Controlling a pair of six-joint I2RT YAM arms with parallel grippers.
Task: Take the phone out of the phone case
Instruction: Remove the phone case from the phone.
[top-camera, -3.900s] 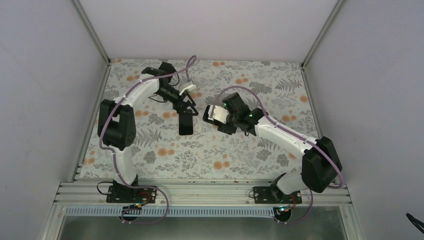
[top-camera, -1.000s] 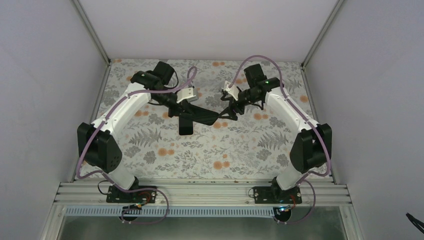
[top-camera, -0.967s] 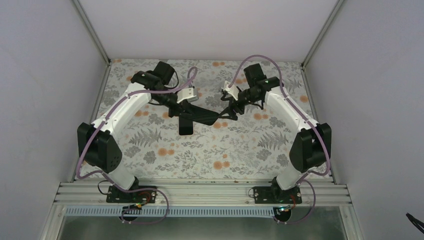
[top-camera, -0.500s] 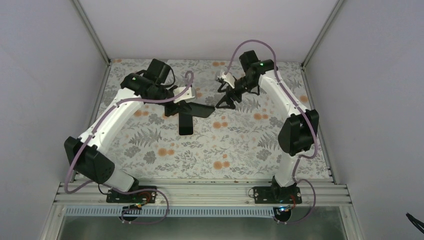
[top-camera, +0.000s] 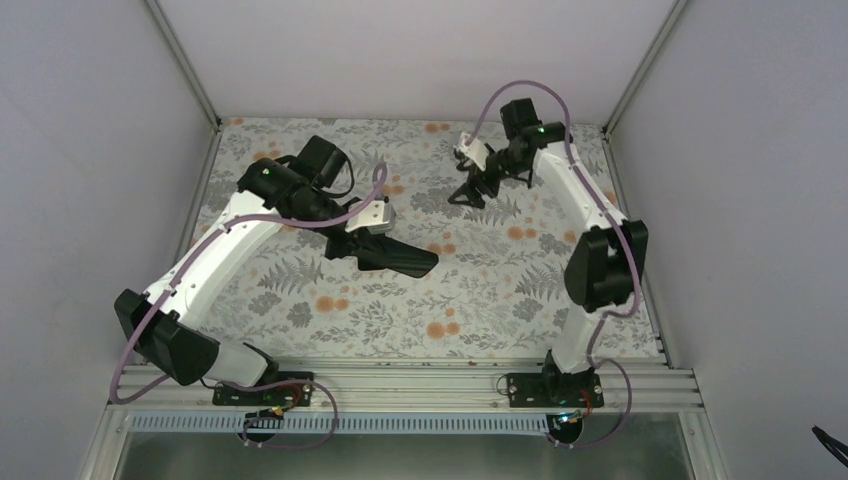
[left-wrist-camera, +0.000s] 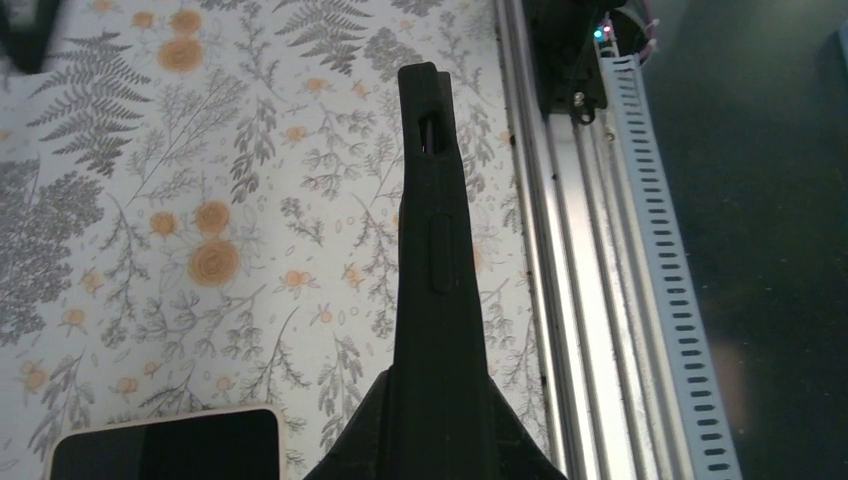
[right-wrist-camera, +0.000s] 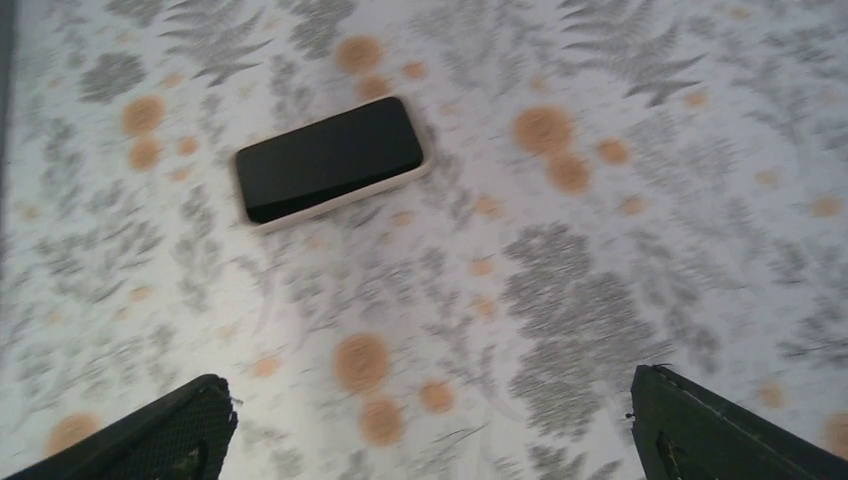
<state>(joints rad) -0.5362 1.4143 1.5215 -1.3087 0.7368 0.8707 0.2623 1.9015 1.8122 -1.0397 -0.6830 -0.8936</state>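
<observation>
My left gripper (top-camera: 352, 243) is shut on one end of the black phone case (top-camera: 400, 260) and holds it above the table. In the left wrist view the case (left-wrist-camera: 437, 250) runs edge-on out from between the closed fingers (left-wrist-camera: 365, 440). The phone (right-wrist-camera: 330, 160), a dark screen with a pale rim, lies flat on the floral cloth, out of the case. Its end (left-wrist-camera: 165, 445) shows just on the near side of my left gripper (left-wrist-camera: 437, 425). In the top view the left gripper and case hide most of it. My right gripper (top-camera: 470, 188) hangs open and empty near the far side, its jaws wide (right-wrist-camera: 432, 395).
The floral cloth (top-camera: 480, 290) covers the table inside white walls. An aluminium rail (left-wrist-camera: 560, 250) and a slotted cable duct (left-wrist-camera: 665, 260) run along the near edge, well away from the case's free end. The right arm's cable (top-camera: 520, 92) loops overhead.
The right gripper has drawn back toward the far edge, away from the case's tip. The left gripper has carried the case down toward the near side, over the lying phone.
</observation>
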